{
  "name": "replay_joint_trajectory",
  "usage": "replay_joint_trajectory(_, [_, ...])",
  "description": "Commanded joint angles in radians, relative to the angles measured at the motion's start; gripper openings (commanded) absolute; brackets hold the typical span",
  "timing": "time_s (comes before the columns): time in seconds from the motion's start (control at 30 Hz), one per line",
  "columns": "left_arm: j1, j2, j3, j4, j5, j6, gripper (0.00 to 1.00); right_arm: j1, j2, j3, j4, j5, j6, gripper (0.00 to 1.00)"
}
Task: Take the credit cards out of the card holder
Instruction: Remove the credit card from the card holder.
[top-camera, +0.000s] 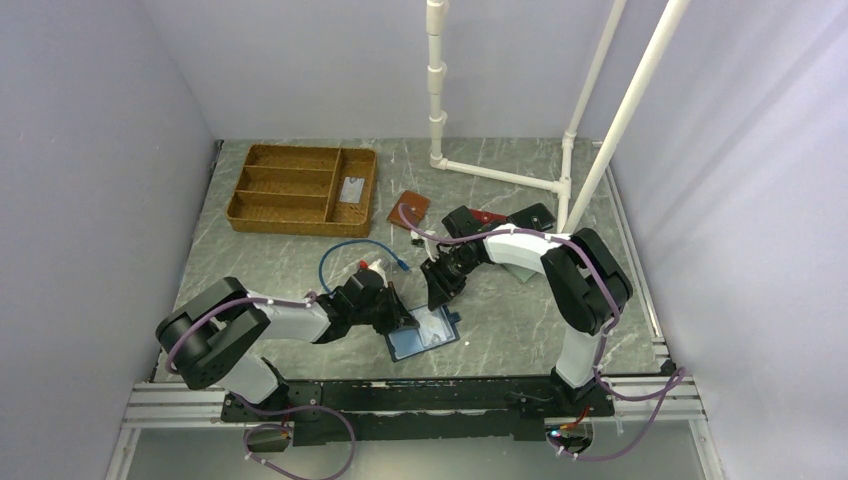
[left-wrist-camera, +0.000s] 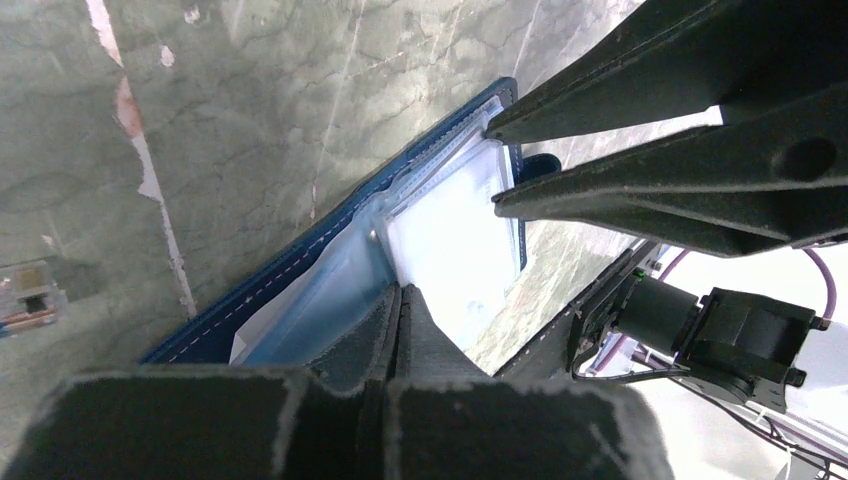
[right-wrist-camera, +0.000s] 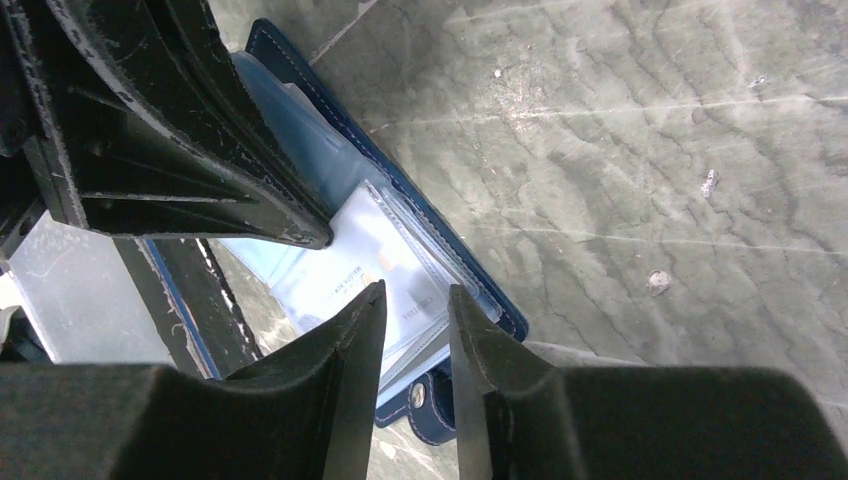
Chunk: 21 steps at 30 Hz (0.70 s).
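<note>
The navy card holder (top-camera: 425, 337) lies open on the table, glossy blue inside up. Pale credit cards (right-wrist-camera: 365, 262) sit in its clear sleeves, also seen as a white patch of cards (left-wrist-camera: 450, 240) in the left wrist view. My left gripper (left-wrist-camera: 402, 292) is shut and its tip rests on the inside of the card holder (left-wrist-camera: 300, 262), holding nothing. My right gripper (right-wrist-camera: 415, 298) is open, its tips apart just over the sleeves' far edge near the snap tab (right-wrist-camera: 432, 405). Nothing sits between its fingers. From above, the left gripper (top-camera: 405, 322) and right gripper (top-camera: 437, 298) meet over the holder.
A wicker tray (top-camera: 300, 188) stands at the back left with a pale flat piece (top-camera: 350, 190) in its right compartment. A brown wallet (top-camera: 410, 210), a red wallet (top-camera: 488, 216) and a blue cable (top-camera: 355, 262) lie behind the arms. White pipes (top-camera: 500, 175) rise at the back right.
</note>
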Motion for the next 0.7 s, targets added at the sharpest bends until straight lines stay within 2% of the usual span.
replay_joint_trajectory(0.0, [-0.002, -0.025, -0.003, -0.011, -0.052, 0.029, 0.0, 0.014, 0.014, 0.021, -0.043, -0.004, -0.004, 0.3])
replay_joint_trajectory(0.17, [-0.001, -0.024, -0.004, -0.01, -0.053, 0.026, 0.01, 0.013, 0.015, 0.024, -0.048, 0.008, -0.01, 0.19])
replay_joint_trajectory(0.3, [-0.001, -0.033, -0.005, -0.013, -0.055, 0.026, 0.03, 0.013, 0.015, 0.028, -0.055, 0.012, -0.018, 0.05])
replay_joint_trajectory(0.47, [-0.002, -0.058, -0.011, -0.013, -0.049, 0.018, 0.23, 0.011, 0.0, 0.041, -0.074, -0.031, -0.043, 0.0])
replay_joint_trajectory(0.6, [-0.001, -0.088, -0.015, -0.012, -0.026, 0.003, 0.46, 0.003, -0.029, 0.038, -0.07, -0.108, -0.043, 0.0])
replay_joint_trajectory(0.67, [-0.001, -0.105, -0.015, -0.015, -0.016, -0.002, 0.5, -0.003, -0.036, 0.035, -0.066, -0.148, -0.038, 0.0])
